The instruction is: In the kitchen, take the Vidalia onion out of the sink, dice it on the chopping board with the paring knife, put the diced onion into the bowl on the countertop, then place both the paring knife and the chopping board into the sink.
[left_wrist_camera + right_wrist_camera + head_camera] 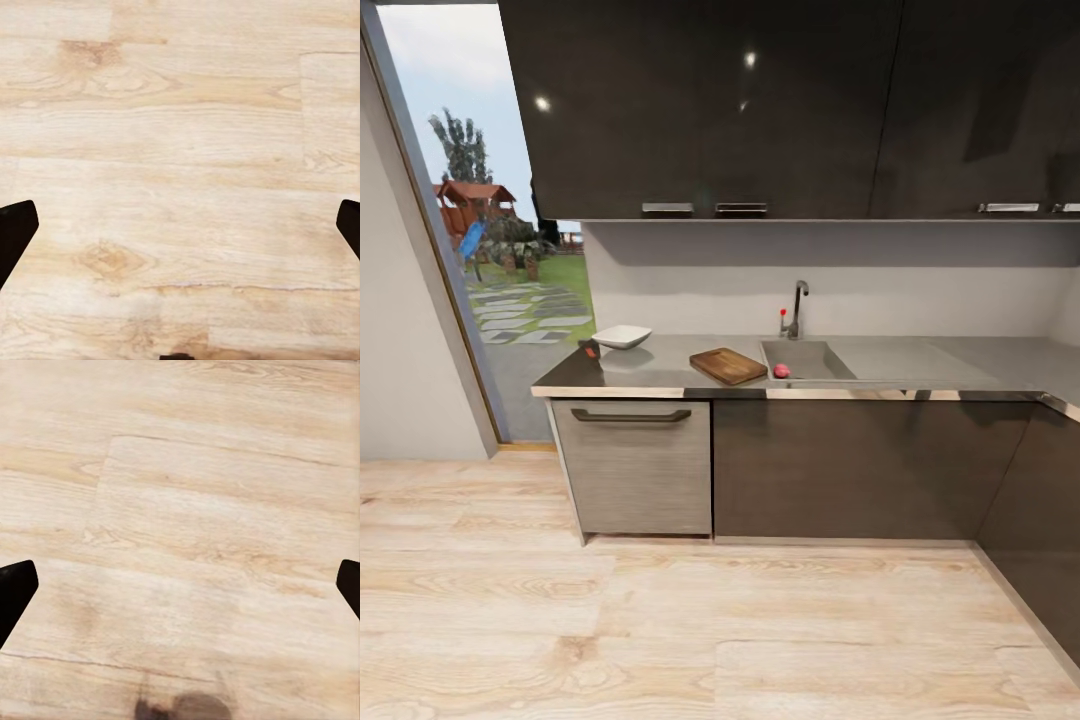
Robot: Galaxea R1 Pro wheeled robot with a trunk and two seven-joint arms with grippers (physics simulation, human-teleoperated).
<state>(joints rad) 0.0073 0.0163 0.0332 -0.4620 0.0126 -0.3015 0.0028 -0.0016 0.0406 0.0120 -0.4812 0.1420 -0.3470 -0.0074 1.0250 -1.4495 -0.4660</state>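
Left wrist view showed the left tool point(180, 225) spread wide, its dark fingertips point(15, 232) at opposite edges of the picture, with nothing between them but the pale wood floor point(180, 135) below. The right wrist view gave the same account of the right tool point(180, 589): fingers far apart, holding nothing, aimed down at the floorboards, where a faint dark shadow lay on the planks.

From the head view, the kitchen stood some way ahead across the floor. The dark grey, glossy surface point(660, 365) ran along the back wall and turned a corner at the right. Set into it was the sink point(807, 360), a grey basin with a tall tap point(797, 308) and a red knob behind it. The Vidalia onion point(781, 371) sat inside the sink, a small pinkish lump near the front left corner of the basin. Just left of the sink, the chopping board point(728, 365) lay flat on the surface at an angle. Further left stood the white bowl point(621, 336), and beside it, near the end of the surface, lay the paring knife point(591, 349), its red handle barely discernible. Glossy black upper cabinets point(780, 100) hung above, dark lower cabinets point(840, 465) and a grey drawer front point(635, 465) stood below. At the left, a tall window point(490, 200) looked out onto a garden.
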